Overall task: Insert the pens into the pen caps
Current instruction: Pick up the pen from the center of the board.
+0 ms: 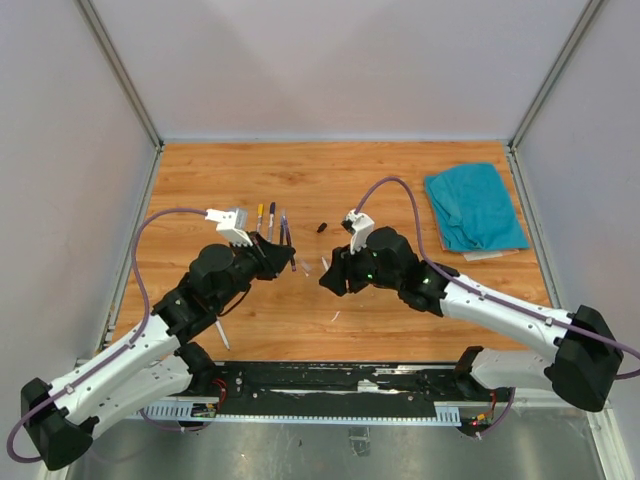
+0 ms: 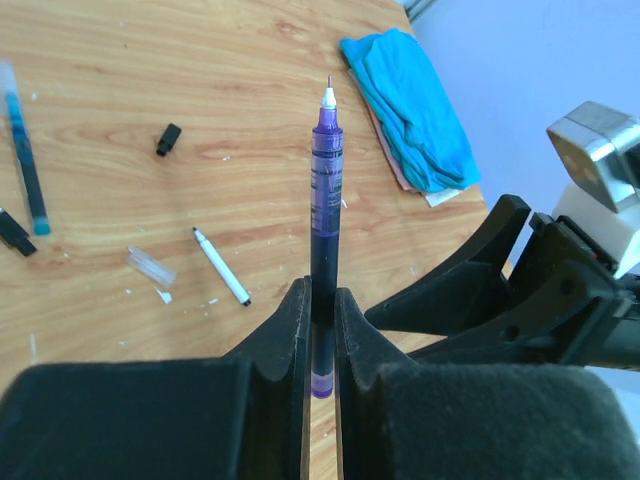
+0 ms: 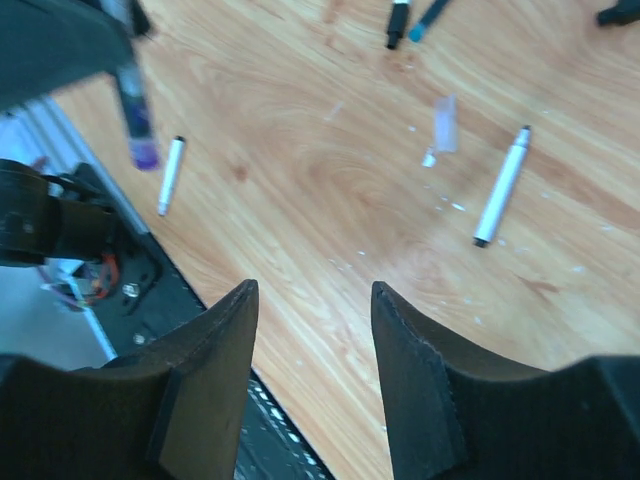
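My left gripper (image 2: 322, 300) is shut on a purple pen (image 2: 326, 170), whose bare tip points away from the wrist. In the top view that gripper (image 1: 283, 258) faces my right gripper (image 1: 330, 280) over the middle of the table. The right gripper (image 3: 315, 295) is open with nothing between its fingers. A small black pen cap (image 2: 168, 139) lies on the wood beyond the pen tip, also seen as a dark speck (image 1: 321, 227). A clear cap (image 3: 445, 123) and a white pen (image 3: 501, 187) lie below the right gripper. A second white pen (image 1: 222, 335) lies near the front edge.
Three more pens (image 1: 271, 215) lie side by side behind the left gripper, among them a teal pen (image 2: 25, 165). A teal cloth (image 1: 473, 205) lies at the back right. The black base rail (image 1: 330, 385) runs along the table's near edge.
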{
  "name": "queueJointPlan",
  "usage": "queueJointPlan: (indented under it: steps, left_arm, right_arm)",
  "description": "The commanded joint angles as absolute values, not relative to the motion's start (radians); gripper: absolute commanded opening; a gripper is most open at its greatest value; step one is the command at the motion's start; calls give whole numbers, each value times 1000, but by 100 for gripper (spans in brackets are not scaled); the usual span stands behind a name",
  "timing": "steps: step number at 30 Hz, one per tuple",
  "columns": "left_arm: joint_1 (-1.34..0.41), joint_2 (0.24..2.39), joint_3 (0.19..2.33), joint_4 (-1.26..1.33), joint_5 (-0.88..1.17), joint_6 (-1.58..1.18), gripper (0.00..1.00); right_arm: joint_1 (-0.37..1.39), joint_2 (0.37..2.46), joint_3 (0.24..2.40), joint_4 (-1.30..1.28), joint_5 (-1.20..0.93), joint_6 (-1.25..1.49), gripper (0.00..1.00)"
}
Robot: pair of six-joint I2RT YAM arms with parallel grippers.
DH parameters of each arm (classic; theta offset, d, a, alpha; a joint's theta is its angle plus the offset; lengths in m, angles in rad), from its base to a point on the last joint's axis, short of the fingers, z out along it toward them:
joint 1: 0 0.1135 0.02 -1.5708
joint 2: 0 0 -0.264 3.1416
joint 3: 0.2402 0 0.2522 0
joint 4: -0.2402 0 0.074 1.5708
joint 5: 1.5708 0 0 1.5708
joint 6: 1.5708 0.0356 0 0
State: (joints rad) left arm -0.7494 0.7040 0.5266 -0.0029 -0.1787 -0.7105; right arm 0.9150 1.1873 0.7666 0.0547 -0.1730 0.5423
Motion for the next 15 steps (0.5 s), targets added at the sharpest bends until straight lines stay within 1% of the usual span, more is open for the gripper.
queueJointPlan:
  steps: [1, 5, 9, 15]
  left_arm:
    - [-755, 732, 657, -177, -165, -515, 1]
    - [-755, 739, 743, -270, -125, -387, 0]
    - [-755, 751, 824, -402, -224, -316, 1]
    - [-755, 681, 832, -469, -258, -255, 0]
  right_arm:
    - [902, 1199, 842, -176, -70, 359, 50]
    - [903, 1261, 900, -327, -37, 289, 52]
    - [892, 1340, 934, -354, -53, 265, 56]
    - [876, 1534, 1068, -371, -125, 237, 56]
